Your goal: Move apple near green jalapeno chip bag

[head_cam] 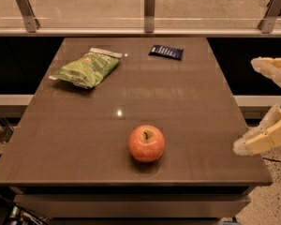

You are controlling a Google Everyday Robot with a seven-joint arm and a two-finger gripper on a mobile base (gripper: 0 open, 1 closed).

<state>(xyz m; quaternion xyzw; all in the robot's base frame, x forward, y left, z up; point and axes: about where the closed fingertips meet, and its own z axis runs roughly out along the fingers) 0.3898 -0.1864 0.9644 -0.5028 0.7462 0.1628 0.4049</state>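
The apple (146, 143), red-orange with a dark stem dimple, sits on the brown table (187, 102) near its front edge. The green jalapeno chip bag (86, 68), crinkled light green with white ends, lies at the table's far left. My gripper (253, 107) is at the right edge of the view, beyond the table's right side and well right of the apple. Its two cream fingers are spread apart, one high (271, 67) and one low (262, 142), with nothing between them.
A small flat dark blue packet (166, 51) lies at the table's far middle. A glass barrier with metal posts (149, 3) runs behind the table. A ledge (9, 100) and floor lie to the table's sides.
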